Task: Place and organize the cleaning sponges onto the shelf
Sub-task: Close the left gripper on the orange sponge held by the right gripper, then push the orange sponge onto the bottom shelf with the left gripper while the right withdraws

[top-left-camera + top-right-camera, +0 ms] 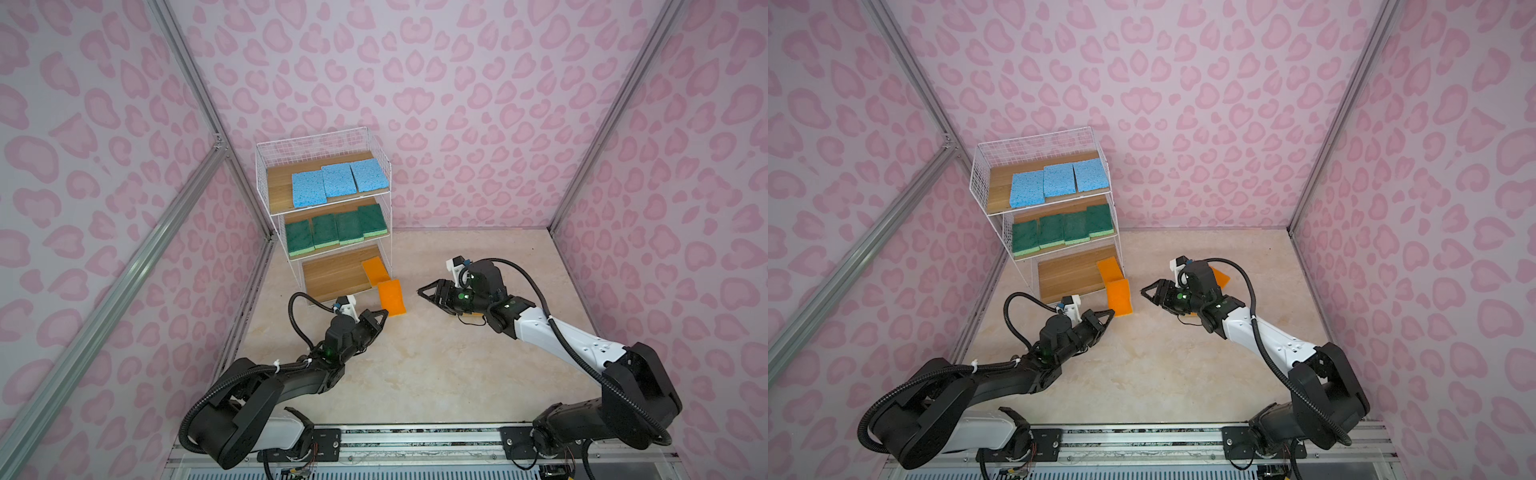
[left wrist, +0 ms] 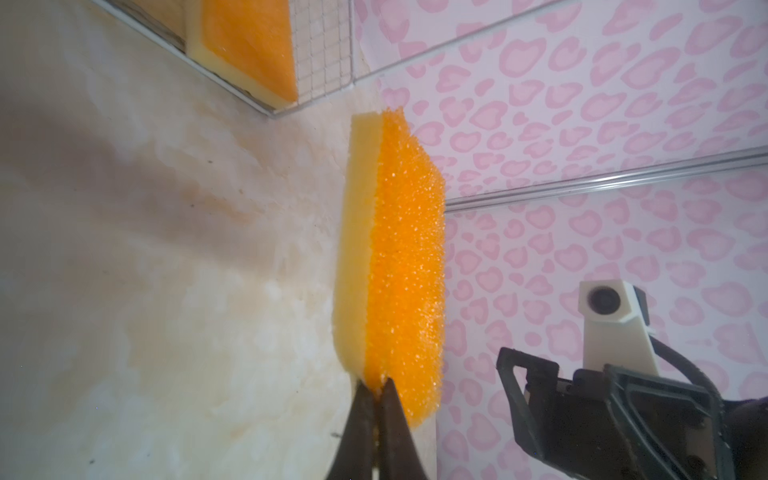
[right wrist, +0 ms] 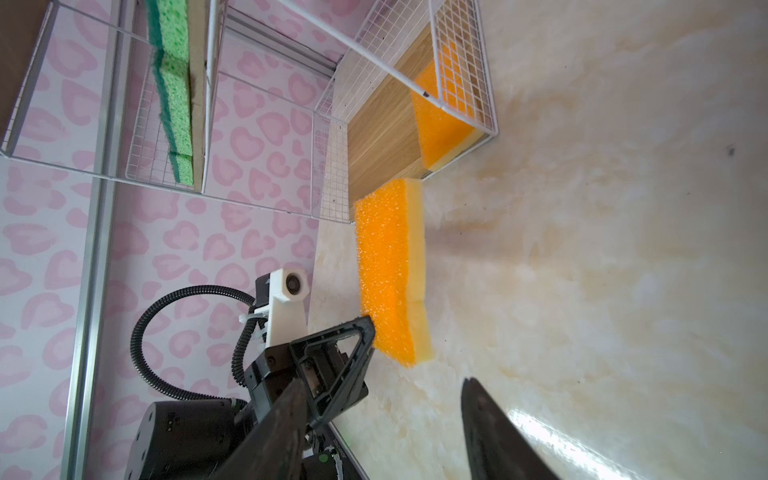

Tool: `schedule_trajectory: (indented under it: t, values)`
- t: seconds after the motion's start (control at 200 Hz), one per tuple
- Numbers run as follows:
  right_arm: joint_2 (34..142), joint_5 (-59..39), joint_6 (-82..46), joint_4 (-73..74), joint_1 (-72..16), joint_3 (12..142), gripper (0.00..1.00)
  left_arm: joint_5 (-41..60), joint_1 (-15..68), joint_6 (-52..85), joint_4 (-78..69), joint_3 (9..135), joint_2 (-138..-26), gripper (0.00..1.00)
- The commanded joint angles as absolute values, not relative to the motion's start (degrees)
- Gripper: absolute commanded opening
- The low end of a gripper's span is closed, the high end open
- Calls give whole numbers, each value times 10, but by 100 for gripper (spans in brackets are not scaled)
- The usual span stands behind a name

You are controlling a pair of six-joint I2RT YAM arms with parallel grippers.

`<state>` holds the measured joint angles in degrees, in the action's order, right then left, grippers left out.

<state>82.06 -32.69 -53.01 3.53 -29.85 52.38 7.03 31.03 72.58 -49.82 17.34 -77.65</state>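
Note:
The shelf (image 1: 328, 274) (image 1: 1059, 274) stands at the back left. Three blue sponges (image 1: 336, 180) lie on its top board and several green sponges (image 1: 336, 228) on the middle board. One orange sponge (image 1: 374, 270) (image 3: 440, 124) lies at the right end of the bottom board. My left gripper (image 1: 384, 312) (image 2: 376, 384) is shut on the near corner of another orange sponge (image 1: 390, 299) (image 2: 399, 249) (image 3: 390, 274). That sponge is held flat, orange side up, low over the table just off the shelf's front right corner. My right gripper (image 1: 424, 294) (image 3: 384, 382) is open and empty, a little to its right.
In a top view a further orange sponge (image 1: 1222, 276) lies on the table, partly hidden behind the right wrist. Pink patterned walls with metal posts (image 1: 199, 95) close in the back and sides. The arms' base rail (image 1: 415, 436) runs along the front edge.

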Motion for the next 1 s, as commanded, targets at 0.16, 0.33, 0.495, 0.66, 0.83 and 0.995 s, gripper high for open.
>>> schedule_trajectory:
  t: [0.16, 0.33, 0.495, 0.66, 0.83, 0.995]
  values:
    - [857, -370, -518, 78, -243, 505, 60, 152, 202, 676, -528, 198, -811, 3]
    - [902, -394, -509, 96, -221, 513, 60, 210, 140, 645, -539, 247, -895, 3]
    - [936, -379, -455, 48, -211, 540, 60, 211, 121, 570, -462, 315, -935, 3]
    - [963, -376, -429, 30, -200, 558, 60, 204, 106, 575, -457, 340, -980, 3]
    - [974, -377, -422, 29, -194, 567, 60, 166, 99, 587, -443, 329, -977, 3]
    - [973, -374, -417, 29, -193, 565, 60, 136, 99, 591, -422, 326, -971, 3]
